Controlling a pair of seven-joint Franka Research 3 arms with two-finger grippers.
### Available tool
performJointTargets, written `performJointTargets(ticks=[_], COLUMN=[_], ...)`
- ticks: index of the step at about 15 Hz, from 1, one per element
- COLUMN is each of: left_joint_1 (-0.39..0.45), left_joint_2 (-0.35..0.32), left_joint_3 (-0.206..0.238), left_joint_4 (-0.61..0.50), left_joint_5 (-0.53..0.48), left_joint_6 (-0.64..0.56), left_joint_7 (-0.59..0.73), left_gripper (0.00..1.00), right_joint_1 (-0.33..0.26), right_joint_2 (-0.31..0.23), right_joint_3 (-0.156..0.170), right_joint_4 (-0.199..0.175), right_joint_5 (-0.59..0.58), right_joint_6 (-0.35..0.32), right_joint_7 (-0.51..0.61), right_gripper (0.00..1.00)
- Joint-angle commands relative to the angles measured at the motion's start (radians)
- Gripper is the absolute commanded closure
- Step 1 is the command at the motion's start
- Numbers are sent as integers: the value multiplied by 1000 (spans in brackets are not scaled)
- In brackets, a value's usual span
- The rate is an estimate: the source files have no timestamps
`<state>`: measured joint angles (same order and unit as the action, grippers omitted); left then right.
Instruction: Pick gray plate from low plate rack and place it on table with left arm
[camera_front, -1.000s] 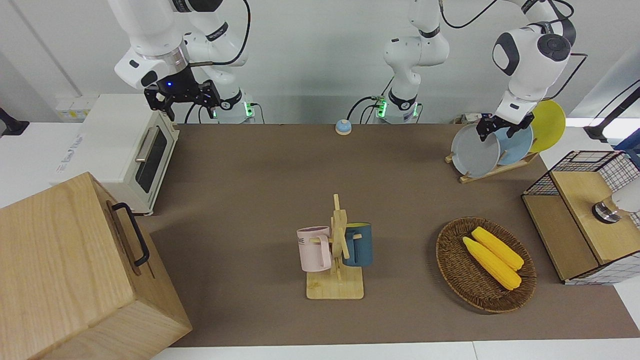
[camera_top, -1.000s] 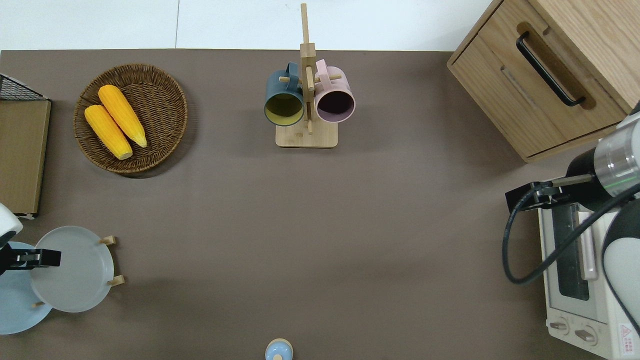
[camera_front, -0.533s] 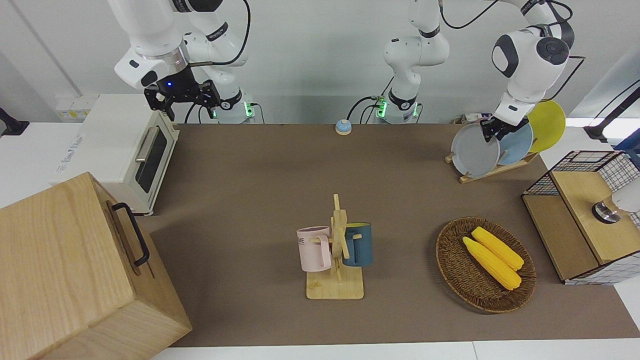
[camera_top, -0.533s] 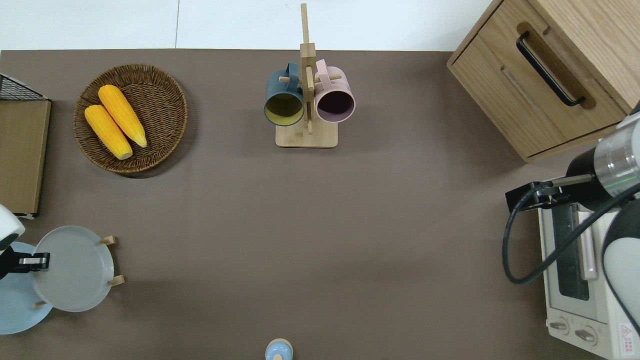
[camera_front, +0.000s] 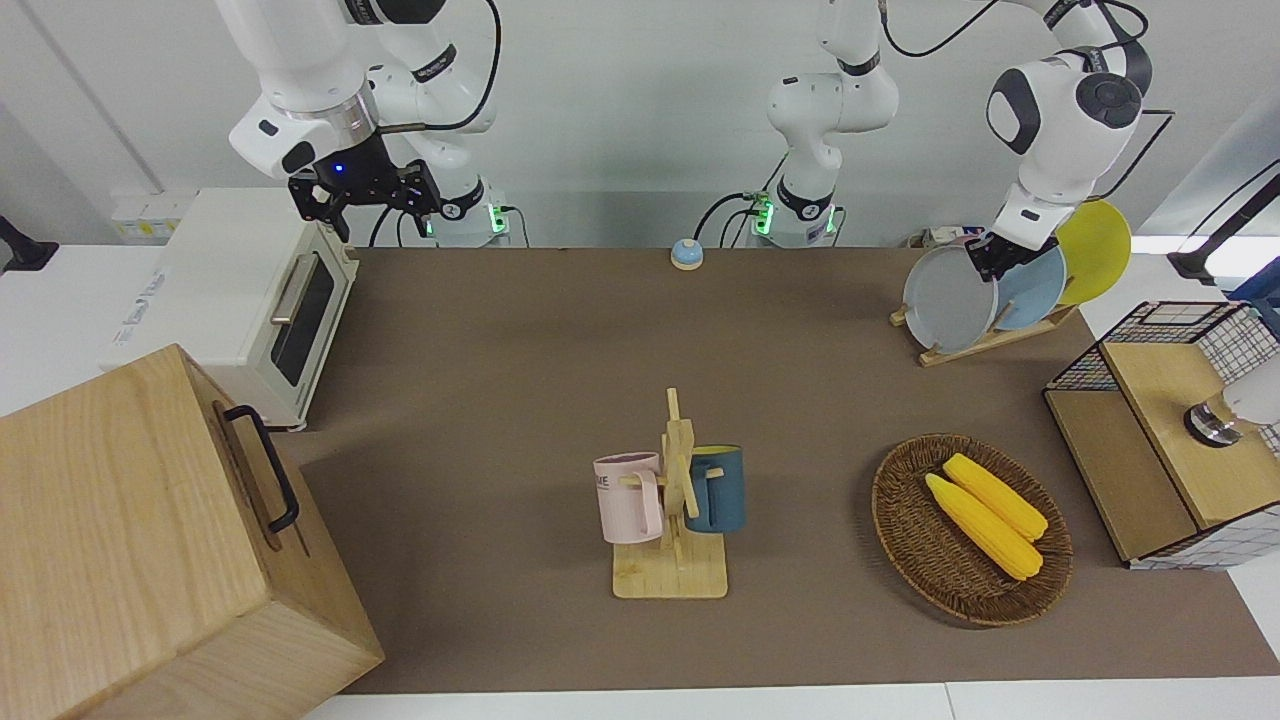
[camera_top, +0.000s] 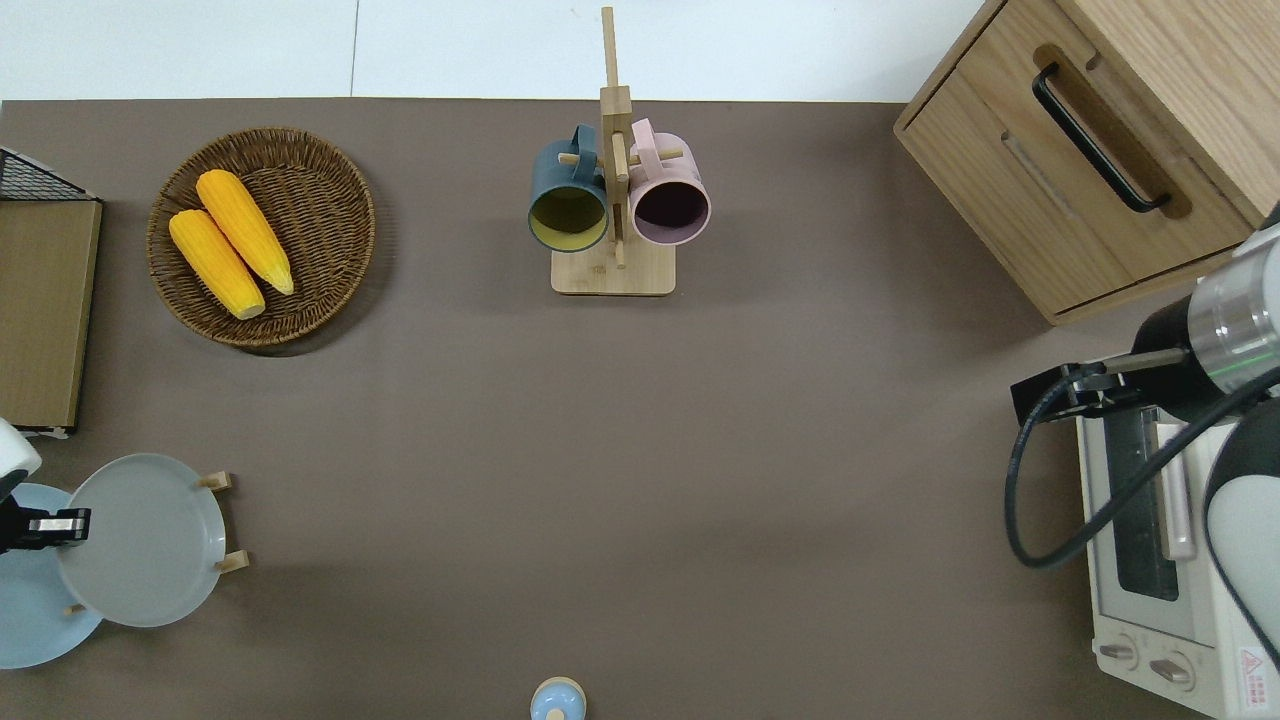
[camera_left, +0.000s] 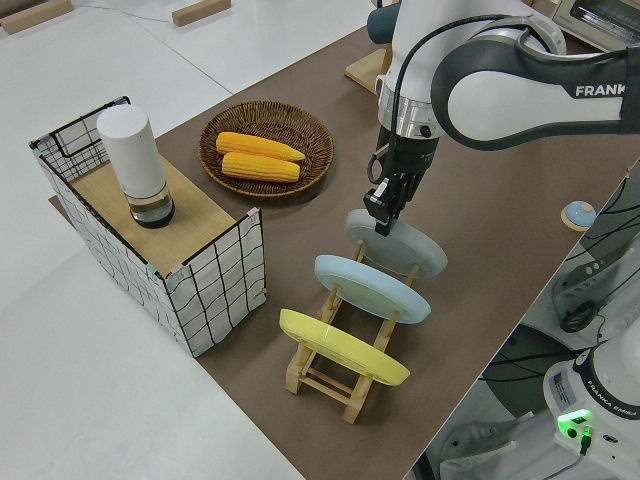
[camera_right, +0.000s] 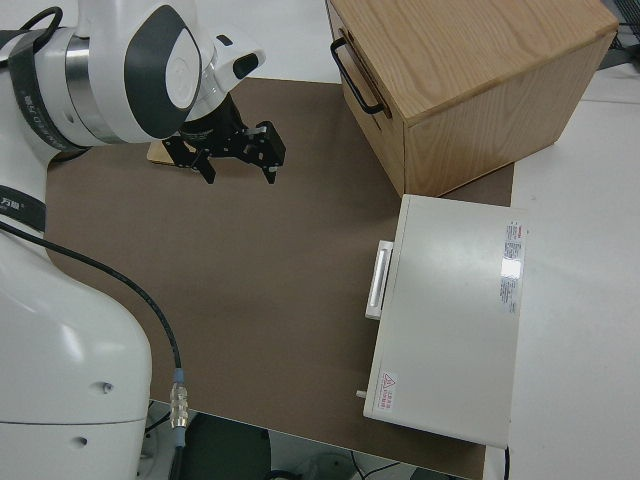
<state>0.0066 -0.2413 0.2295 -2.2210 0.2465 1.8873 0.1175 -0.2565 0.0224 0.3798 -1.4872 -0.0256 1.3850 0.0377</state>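
Observation:
The gray plate (camera_front: 948, 300) (camera_top: 145, 540) (camera_left: 400, 245) leans in the slot of the low plate rack (camera_front: 985, 343) (camera_left: 330, 370) that lies farthest from the robots, at the left arm's end of the brown table (camera_front: 520, 340). My left gripper (camera_front: 985, 262) (camera_top: 60, 525) (camera_left: 380, 210) is at the plate's upper rim, on the edge nearest the sky-blue plate (camera_front: 1035, 290). The plate's foot still rests in the rack. My right gripper (camera_front: 365, 195) (camera_right: 238, 168) is parked, open and holding nothing.
A sky-blue plate and a yellow plate (camera_front: 1098, 250) stand in the same rack. A wicker basket with corn (camera_front: 970, 525), a mug stand (camera_front: 672, 500), a wire crate (camera_front: 1170, 430), a toaster oven (camera_front: 250, 300), a wooden cabinet (camera_front: 150, 540) and a small bell (camera_front: 686, 254) are on or around the table.
The left gripper has closed at the gray plate's upper rim. The plate has barely shifted. The right arm has not moved.

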Motion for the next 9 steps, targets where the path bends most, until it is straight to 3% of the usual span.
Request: performJointTargets(ticks=[1, 4, 9], left_joint_1=[-11, -11, -11], left_joint_2=[-29, -30, -33], left_joint_3=[4, 4, 4], left_joint_4=[-23, -3, 41], left_joint_5=[5, 57, 62], left_joint_6=[3, -16, -56], left_joint_7=[-4, -4, -4], left_gripper=[1000, 1000, 1000], right_joint_1=[-26, -26, -26], right_joint_2=[-2, -2, -2], right_joint_3=[24, 24, 24], right_joint_4=[10, 10, 10], right_joint_5=[-7, -7, -7], right_joint_6=[-15, -15, -15], right_joint_7=[13, 13, 13], right_gripper=[17, 17, 17])
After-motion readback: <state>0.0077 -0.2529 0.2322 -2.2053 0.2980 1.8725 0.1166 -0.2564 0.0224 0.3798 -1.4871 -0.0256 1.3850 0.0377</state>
